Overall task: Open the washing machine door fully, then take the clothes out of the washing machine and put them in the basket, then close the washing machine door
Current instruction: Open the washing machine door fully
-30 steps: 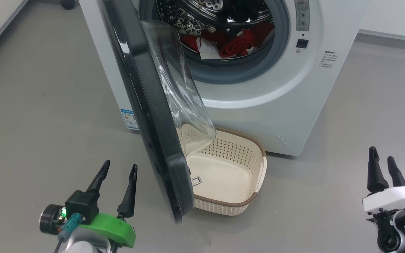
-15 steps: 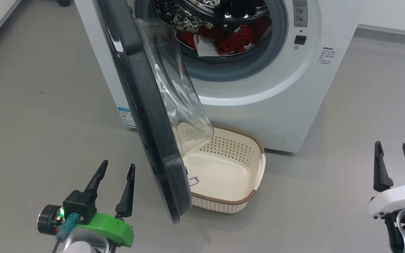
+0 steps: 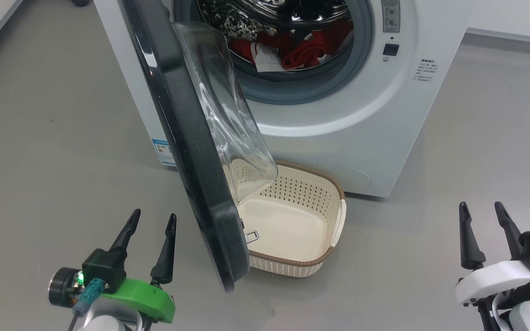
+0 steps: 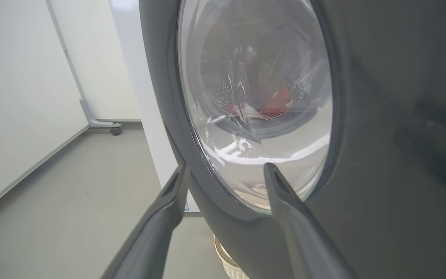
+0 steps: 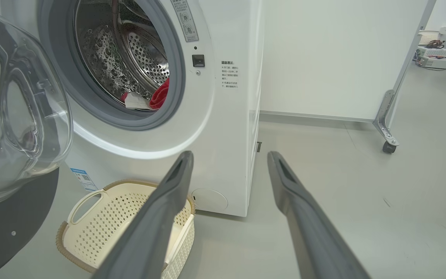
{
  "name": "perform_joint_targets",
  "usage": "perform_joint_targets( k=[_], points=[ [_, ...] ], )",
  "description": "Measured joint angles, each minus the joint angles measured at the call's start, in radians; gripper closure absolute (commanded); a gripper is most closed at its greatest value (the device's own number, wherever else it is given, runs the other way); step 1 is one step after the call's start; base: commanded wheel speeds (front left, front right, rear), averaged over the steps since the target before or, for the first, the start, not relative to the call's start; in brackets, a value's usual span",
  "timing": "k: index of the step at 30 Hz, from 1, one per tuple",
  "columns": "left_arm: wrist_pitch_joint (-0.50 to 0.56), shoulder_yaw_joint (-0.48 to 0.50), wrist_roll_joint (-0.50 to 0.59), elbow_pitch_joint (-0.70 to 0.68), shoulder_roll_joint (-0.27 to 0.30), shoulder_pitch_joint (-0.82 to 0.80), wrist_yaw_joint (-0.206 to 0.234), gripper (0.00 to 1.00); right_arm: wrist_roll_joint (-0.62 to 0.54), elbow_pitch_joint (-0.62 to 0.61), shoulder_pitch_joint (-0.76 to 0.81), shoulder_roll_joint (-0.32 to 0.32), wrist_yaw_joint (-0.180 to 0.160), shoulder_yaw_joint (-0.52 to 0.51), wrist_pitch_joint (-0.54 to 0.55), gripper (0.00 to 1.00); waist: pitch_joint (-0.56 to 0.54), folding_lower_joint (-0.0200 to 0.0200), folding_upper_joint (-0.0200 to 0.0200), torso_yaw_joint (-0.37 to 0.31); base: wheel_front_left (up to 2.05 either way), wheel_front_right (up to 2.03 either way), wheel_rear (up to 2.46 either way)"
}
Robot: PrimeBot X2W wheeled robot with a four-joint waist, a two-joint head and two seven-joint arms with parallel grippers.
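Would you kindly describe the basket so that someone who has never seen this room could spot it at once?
Find the big white washing machine with its round black door swung open. On the grey floor right before it, partly under that door, sits the basket. It alone is cream and perforated, with a brown woven-look rim.

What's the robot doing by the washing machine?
It's set to empty the washing machine. The washing machine door stands partly open, out over the basket on the floor. The red and white clothes lie in the drum; none show in the basket. The left gripper hovers open by the door's outer side, and the right gripper hovers open off to the right. Neither holds anything.
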Motion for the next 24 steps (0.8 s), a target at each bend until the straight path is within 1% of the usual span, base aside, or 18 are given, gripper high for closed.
perform_joint_targets(
  k=[9,24],
  points=[
    [0.000,0.001,0.000,0.001,0.000,0.000,0.000,0.00,-0.028,-0.010,0.030,0.060,-0.001,0.016,0.000,0.00,-0.002,0.0000,0.0000,-0.003,0.00,0.00,0.00],
    [0.000,0.002,0.007,0.011,0.000,0.001,0.000,0.00,-0.072,-0.012,0.062,0.129,-0.001,0.065,0.000,0.00,-0.013,0.0000,0.0000,-0.005,0.00,0.00,0.00]
  ],
)
